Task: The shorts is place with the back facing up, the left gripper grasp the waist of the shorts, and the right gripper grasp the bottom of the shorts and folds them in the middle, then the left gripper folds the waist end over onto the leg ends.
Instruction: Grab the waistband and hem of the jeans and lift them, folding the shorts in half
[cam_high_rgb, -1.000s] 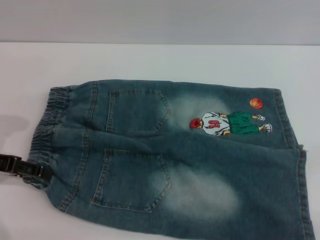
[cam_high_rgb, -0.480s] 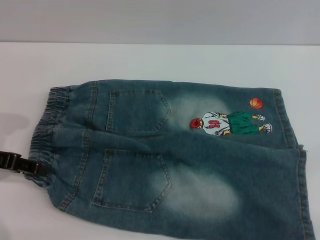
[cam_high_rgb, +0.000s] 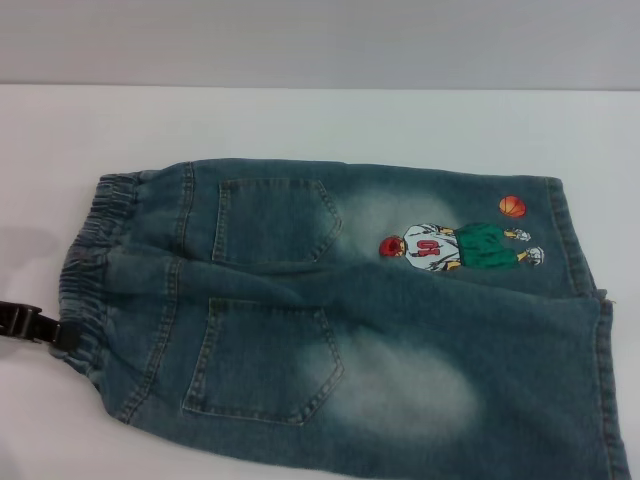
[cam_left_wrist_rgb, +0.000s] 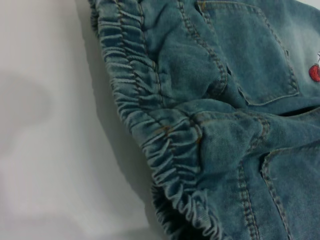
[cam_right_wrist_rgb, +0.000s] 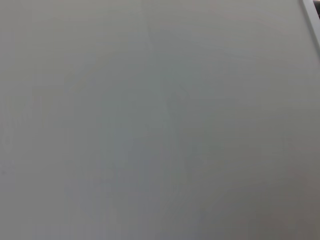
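Note:
The shorts (cam_high_rgb: 340, 320) lie flat on the white table (cam_high_rgb: 300, 125) with the back up, showing two patch pockets (cam_high_rgb: 275, 220) and the embroidered basketball player (cam_high_rgb: 460, 247). The ruffled waist (cam_high_rgb: 85, 270) points left and the leg hems (cam_high_rgb: 605, 380) lie just inside the right edge. My left gripper (cam_high_rgb: 60, 333) reaches in low from the left edge, its black tip right at the near corner of the waistband. The left wrist view looks closely at the gathered waistband (cam_left_wrist_rgb: 150, 115) and a pocket (cam_left_wrist_rgb: 250, 55). The right gripper is out of view.
Bare white table surrounds the shorts on the far side and the left (cam_high_rgb: 40, 150). A grey wall (cam_high_rgb: 320, 40) rises behind the table's back edge. The right wrist view holds only a plain pale surface (cam_right_wrist_rgb: 160, 120).
The left gripper has slid a little to the left, so less of it overlaps the waistband corner. The shorts have barely shifted.

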